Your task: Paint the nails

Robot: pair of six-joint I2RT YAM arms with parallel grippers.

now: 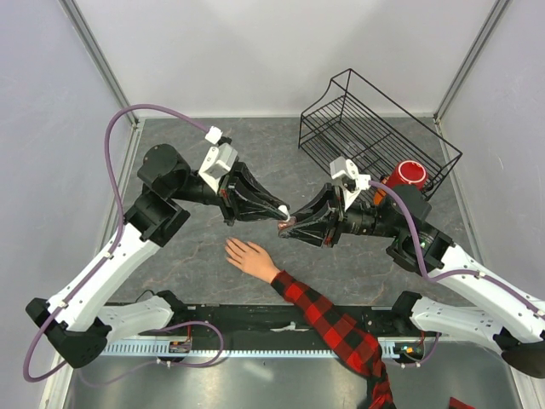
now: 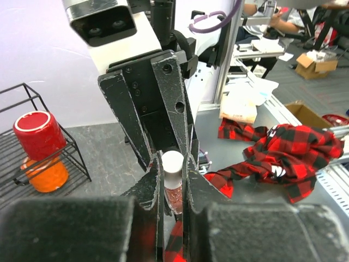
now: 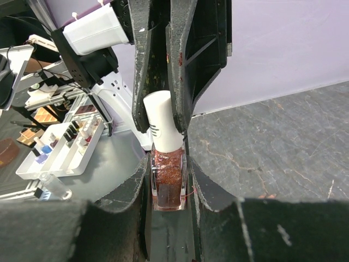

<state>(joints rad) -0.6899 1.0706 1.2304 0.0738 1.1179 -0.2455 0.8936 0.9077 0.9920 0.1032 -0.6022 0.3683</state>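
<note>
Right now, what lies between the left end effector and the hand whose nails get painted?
Only bare grey table, seen in the top view. The hand lies apart from the left end effector, which clamps the polish bottle.

Grey, stone-patterned tabletop [image 1: 272,162], enclosed on three sides by pale lavender panels [image 1: 272,51]; aluminium posts [image 1: 100,55] are set at its far corners. Even light is cast throughout.

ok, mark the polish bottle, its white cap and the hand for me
polish bottle [image 3: 169,183]: right wrist view, middle of the glittery glass body.
white cap [image 3: 162,120]: right wrist view, middle of its side.
hand [image 1: 249,257]: top external view, back of the hand.
</note>
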